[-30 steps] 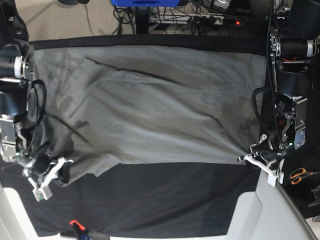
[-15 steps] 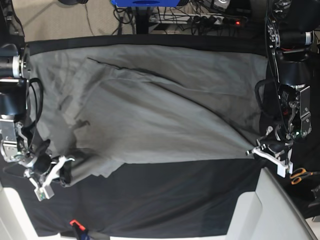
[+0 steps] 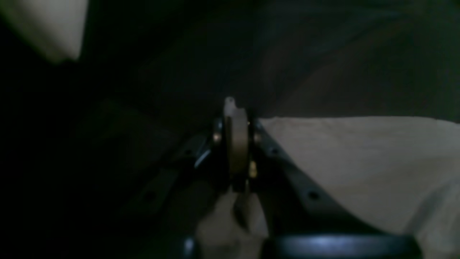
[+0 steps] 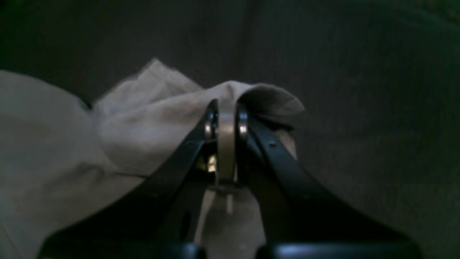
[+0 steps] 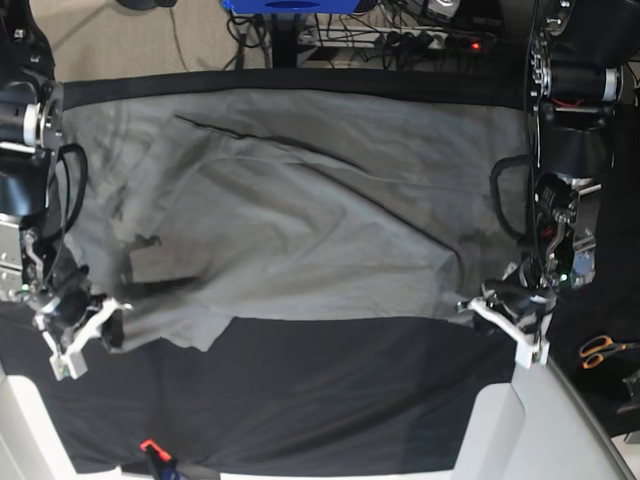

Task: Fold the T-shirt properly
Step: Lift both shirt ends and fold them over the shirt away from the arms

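Observation:
The grey T-shirt (image 5: 300, 220) lies spread wide over the black table cloth (image 5: 330, 400), creased, with its near edge running across the middle. My left gripper (image 5: 490, 312) is shut on the shirt's near right corner; in the left wrist view the gripper (image 3: 235, 108) is closed tight with pale cloth (image 3: 359, 162) beside and under it. My right gripper (image 5: 100, 318) is shut on the near left corner, which is bunched. In the right wrist view a fold of T-shirt (image 4: 143, 126) wraps over the closed gripper (image 4: 226, 106).
Orange-handled scissors (image 5: 600, 350) lie at the right edge. A small red and black item (image 5: 150, 450) sits at the front edge. White panels (image 5: 540, 420) flank the front corners. Cables and a power strip (image 5: 400, 40) lie on the floor behind.
Both grippers stay shut on the shirt's near corners. The left gripper swung outward, then came back inward; the right one shifted outward. The near left fabric bunched differently.

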You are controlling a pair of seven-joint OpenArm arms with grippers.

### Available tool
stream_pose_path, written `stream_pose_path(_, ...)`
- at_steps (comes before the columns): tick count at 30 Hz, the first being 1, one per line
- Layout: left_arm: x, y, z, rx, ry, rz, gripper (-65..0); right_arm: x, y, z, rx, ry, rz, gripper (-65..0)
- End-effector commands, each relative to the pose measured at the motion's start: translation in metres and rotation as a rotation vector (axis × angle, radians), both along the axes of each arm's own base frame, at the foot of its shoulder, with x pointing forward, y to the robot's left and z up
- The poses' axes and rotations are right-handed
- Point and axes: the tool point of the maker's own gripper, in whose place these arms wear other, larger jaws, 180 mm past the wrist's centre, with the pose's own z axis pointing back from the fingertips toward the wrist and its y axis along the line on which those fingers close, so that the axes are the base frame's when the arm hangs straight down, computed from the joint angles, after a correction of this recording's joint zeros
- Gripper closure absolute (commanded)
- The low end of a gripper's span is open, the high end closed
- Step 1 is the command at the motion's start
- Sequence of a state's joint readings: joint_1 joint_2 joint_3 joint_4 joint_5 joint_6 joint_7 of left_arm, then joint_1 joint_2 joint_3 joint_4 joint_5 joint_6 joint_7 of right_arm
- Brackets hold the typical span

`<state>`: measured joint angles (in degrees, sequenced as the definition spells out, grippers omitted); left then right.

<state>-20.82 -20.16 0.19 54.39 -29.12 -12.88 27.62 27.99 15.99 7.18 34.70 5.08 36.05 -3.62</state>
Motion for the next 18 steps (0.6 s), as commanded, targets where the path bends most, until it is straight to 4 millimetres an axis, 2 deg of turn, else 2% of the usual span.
stream_pose_path(1,0.014,0.002,0.02,-0.005,-0.064,0.01,0.0,0.018,-0.008,0.028,0.006,-0.081,-0.011,0.0)
stream_pose_path(10,0.017,0.004,0.025,-0.011,-0.081,0.018,0.0,0.035,-0.006,0.058,-0.012,-0.161,0.002,0.0)
stream_pose_path(18,0.018,0.005,0.027,-0.01,-0.089,0.02,0.0,0.039,-0.011,0.064,-0.021,-0.173,-0.001,0.0)
